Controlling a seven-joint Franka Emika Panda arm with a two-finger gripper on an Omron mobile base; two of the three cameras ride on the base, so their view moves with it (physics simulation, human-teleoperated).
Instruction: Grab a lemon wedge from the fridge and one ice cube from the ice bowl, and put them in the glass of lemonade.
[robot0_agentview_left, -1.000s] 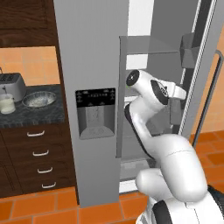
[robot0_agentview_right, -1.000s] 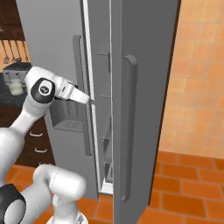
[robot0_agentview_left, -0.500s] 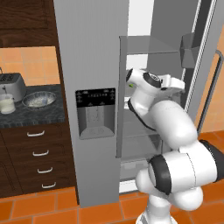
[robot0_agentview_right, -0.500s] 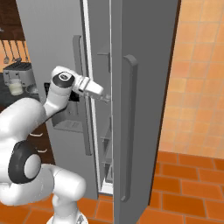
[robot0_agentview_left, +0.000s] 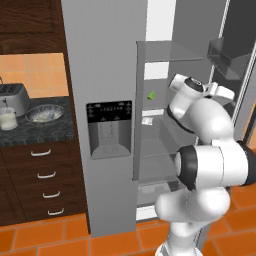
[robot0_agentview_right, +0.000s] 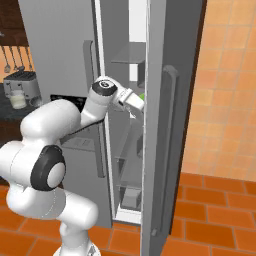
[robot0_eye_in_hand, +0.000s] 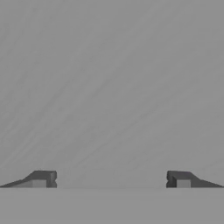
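One tall fridge (robot0_agentview_left: 105, 75) of smooth brushed grey is seen with its right door swung open, and a black dispenser panel (robot0_agentview_left: 109, 129) is set in its closed left door. Inside, thin translucent shelves are stacked, and one tiny bright green triangular lemon wedge (robot0_agentview_left: 151, 94) is seen on a shelf at mid height, left of the arm's wrist. The tool (robot0_eye_in_hand: 111, 180) is held wide open and empty, its two small dark fingertips (robot0_eye_in_hand: 41, 179) spread apart before a plain grey streaked surface. To the left, on a dark speckled table (robot0_agentview_left: 35, 134) over dark wooden drawers with four pale handles, one wide shallow silvery ice bowl (robot0_agentview_left: 44, 113) lies beside one silver toaster (robot0_agentview_left: 13, 97), and one small clear glass of lemonade (robot0_agentview_left: 7, 119) stands in front of the toaster. The floor is laid with orange tiles, as is the wall at the right.
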